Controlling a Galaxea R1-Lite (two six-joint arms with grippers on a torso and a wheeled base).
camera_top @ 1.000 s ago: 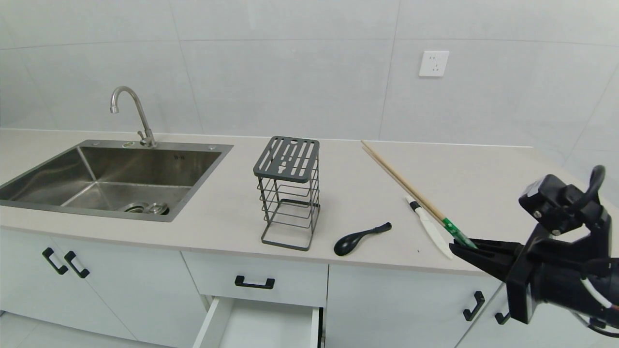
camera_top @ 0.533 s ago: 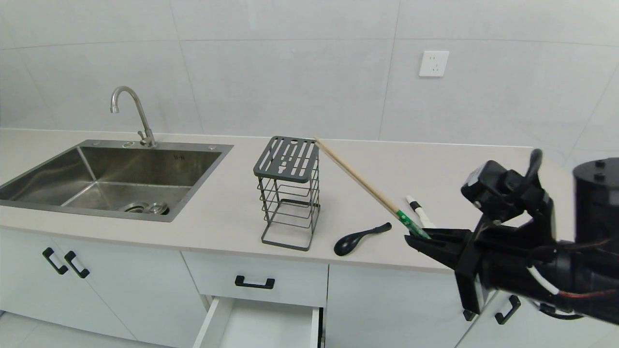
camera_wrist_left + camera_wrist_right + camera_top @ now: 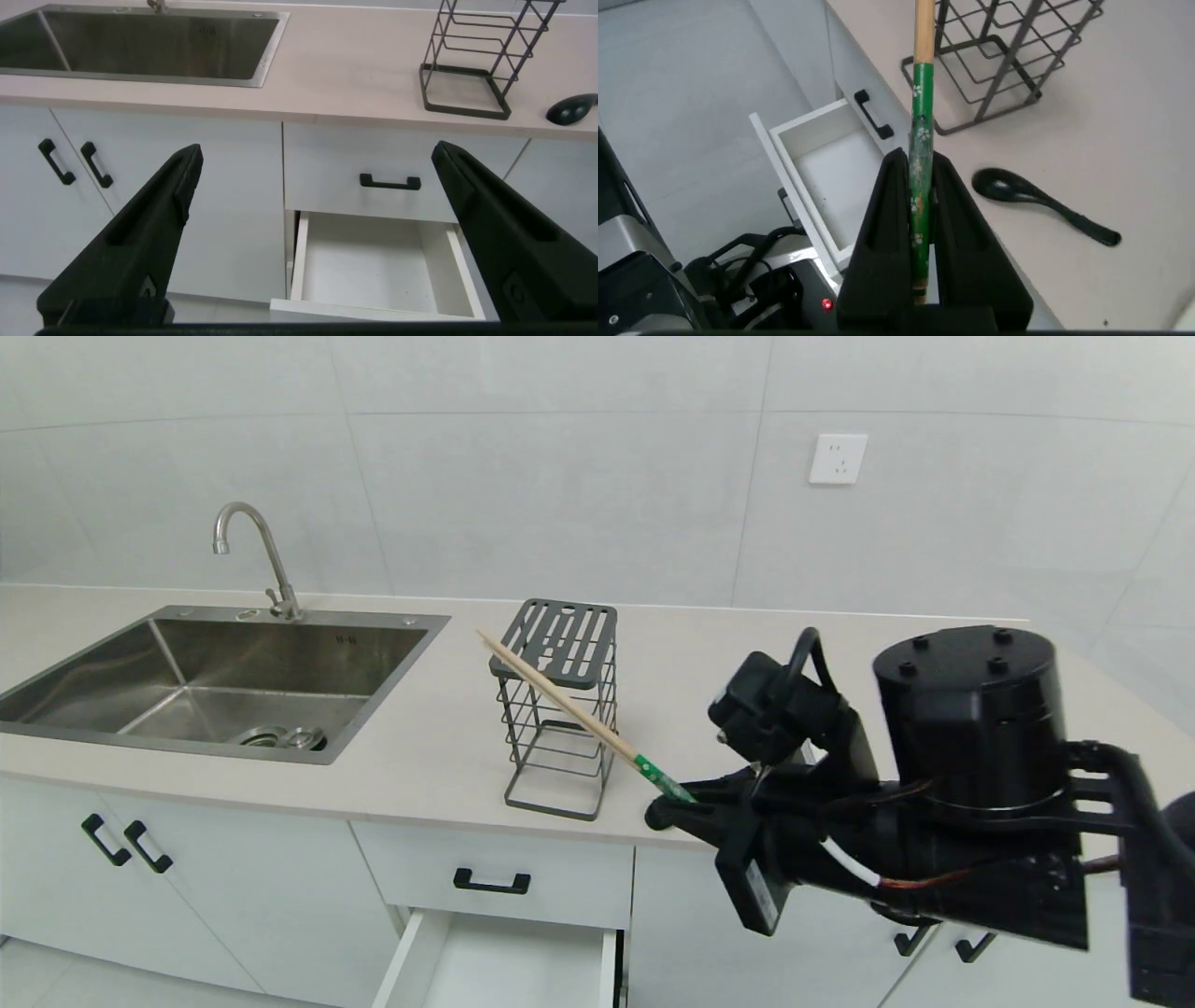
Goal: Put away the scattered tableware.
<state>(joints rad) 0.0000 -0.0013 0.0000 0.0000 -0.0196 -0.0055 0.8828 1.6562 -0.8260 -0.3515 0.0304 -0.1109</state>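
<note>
1. Our left gripper (image 3: 316, 149) hangs wide open, facing the open drawer (image 3: 374, 271).
2. Our right gripper (image 3: 681, 807) pinches the chopsticks (image 3: 579, 711) by the green end, above the spoon (image 3: 1044, 207).
3. They slant up across the rack (image 3: 560, 642).
4. We judge them light, stiff and slippery, so the thick end is the place to grip.

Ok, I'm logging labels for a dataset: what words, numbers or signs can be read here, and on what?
Nothing legible.
Small dark mark on the back wall of the sink: too small to read.
Green end of the chopsticks in the right hand: a pale pattern, no letters.
</note>
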